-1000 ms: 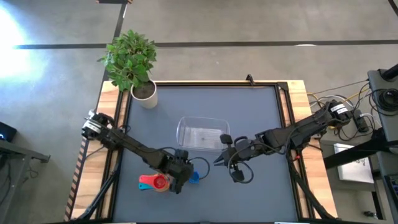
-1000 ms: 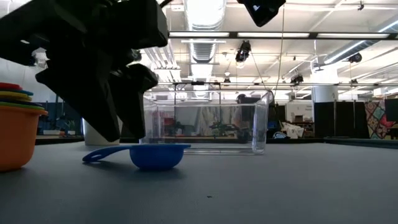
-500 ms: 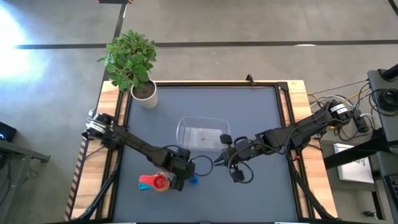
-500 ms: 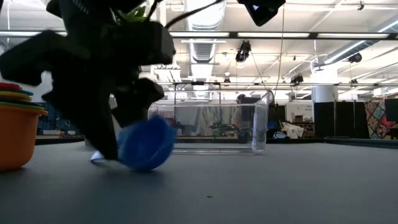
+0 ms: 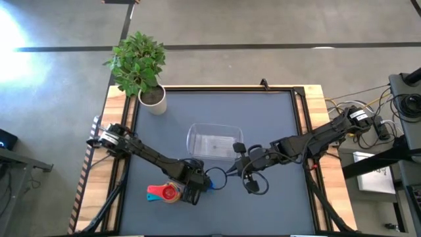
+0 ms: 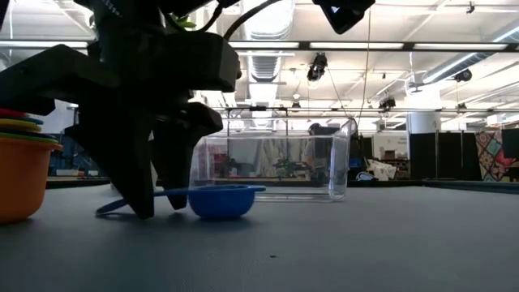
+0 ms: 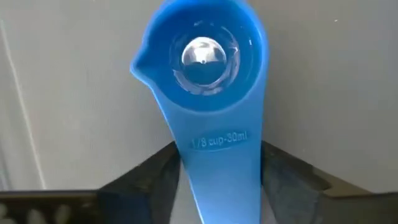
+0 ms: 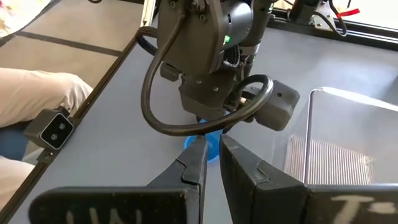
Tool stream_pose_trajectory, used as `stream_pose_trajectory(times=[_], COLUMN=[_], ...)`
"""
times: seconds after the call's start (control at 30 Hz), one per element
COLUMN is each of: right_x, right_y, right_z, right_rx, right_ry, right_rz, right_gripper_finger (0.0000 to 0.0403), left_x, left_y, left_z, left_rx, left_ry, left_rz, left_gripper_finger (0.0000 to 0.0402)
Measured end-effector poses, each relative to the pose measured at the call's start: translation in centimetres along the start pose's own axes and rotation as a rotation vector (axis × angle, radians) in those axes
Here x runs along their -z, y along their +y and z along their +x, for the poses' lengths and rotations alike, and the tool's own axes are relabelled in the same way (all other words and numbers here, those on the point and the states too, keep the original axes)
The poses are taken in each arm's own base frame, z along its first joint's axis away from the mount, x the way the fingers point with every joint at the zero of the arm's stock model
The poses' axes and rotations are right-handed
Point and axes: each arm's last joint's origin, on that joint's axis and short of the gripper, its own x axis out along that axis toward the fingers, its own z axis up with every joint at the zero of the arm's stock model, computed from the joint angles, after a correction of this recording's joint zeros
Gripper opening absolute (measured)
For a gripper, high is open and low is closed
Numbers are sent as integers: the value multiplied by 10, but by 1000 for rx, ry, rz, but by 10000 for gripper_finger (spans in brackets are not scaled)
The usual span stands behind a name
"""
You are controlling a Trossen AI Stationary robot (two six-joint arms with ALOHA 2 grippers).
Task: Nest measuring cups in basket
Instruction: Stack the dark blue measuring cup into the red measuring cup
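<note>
Leftmost, stacked measuring cups (image 5: 163, 192) sitting on table (image 5: 276, 118). Beside them, left gripper (image 5: 197, 186) straddling blue cup's (image 6: 220, 200) handle (image 7: 217, 168), fingers (image 7: 149, 177) half open, closing; whether pads are touching handle, cannot tell. Clear basket (image 5: 212, 141) waiting just beyond. Right gripper (image 5: 231, 170) hovering nearby, nearly shut, empty. Advice: pinching handle squarely, keeping bowl level before lifting.

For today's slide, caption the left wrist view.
Left pincer straddling the handle of an upright blue measuring cup on the table.
</note>
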Motion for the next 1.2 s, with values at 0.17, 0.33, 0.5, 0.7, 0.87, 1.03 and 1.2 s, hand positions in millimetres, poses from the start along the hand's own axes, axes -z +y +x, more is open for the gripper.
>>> stream_pose_trajectory(times=[0.17, 0.33, 0.5, 0.7, 0.87, 1.03, 1.2], right_x=[0, 1, 1, 0, 1, 1, 0], right_y=[0, 0, 0, 0, 0, 0, 0], right_z=[0, 0, 0, 0, 0, 0, 0], right_rx=[2, 2, 2, 2, 2, 2, 2], right_ry=[5, 5, 5, 5, 6, 6, 1], right_rz=[5, 9, 10, 10, 10, 9, 9], right_gripper_finger=[34, 34, 34, 34, 34, 34, 34], left_x=[-3, -2, -9, -17, -4, 23, 64], left_y=[1, 1, 1, -1, -12, -27, -42], left_z=[-2, -3, -15, -51, -83, -124, -154], left_rx=[-3, -6, -8, -7, 6, 47, 88], left_ry=[-11, 3, 24, 26, 14, -60, -62], left_rz=[-10, -27, -42, -55, -92, -178, -326], left_gripper_finger=[139, 139, 139, 139, 139, 139, 139])
